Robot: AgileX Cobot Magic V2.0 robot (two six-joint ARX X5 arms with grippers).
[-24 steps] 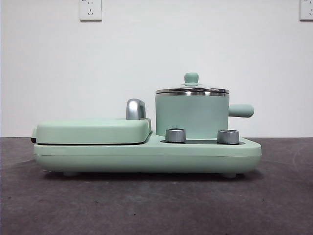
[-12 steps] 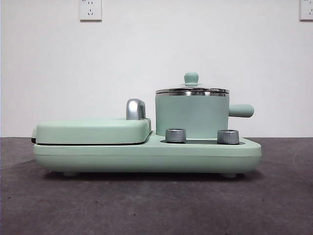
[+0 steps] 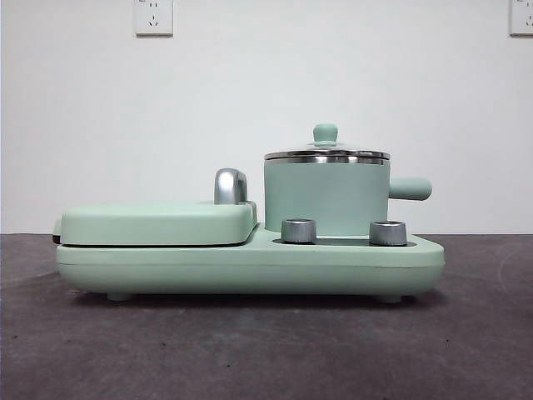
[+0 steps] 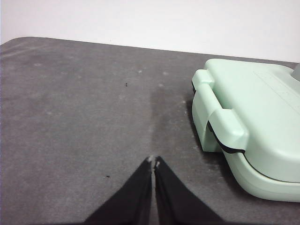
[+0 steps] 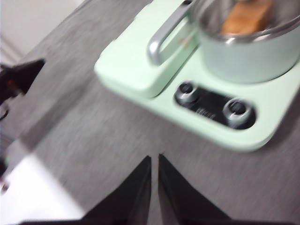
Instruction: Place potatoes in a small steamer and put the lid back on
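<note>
1. Potato (image 5: 244,16), tan-brown, lies inside the small steamer (image 3: 326,198); the right wrist view shows it blurred through the glass, ahead of the right tool (image 5: 154,158) and well apart from it.
2. The lid (image 3: 326,153) sits on the steamer's steel rim, its mint-green knob (image 3: 326,133) upright on top.
3. The small steamer stands on the mint-green cooker base (image 3: 250,267), with its stubby handle (image 3: 411,188) pointing sideways away from the griddle cover (image 3: 158,223).
4. Two silver dials (image 3: 299,230) sit on the base just in front of the steamer; in the right wrist view they lie between the right tool and the pot.
5. A silver handle (image 3: 231,186) rises between the flat griddle cover and the steamer.
6. The right tool hangs above the dark tabletop (image 3: 266,350), its two black jaws pressed nearly together with only a thin slit between them, pinching nothing.
7. The left tool (image 4: 153,161) is over the bare tabletop, jaws pressed together at the tips and gripping nothing; the griddle end of the cooker, with its green latch (image 4: 220,119), lies ahead of it and off to one side, near but apart.
8. Neither tool shows in the front view.
</note>
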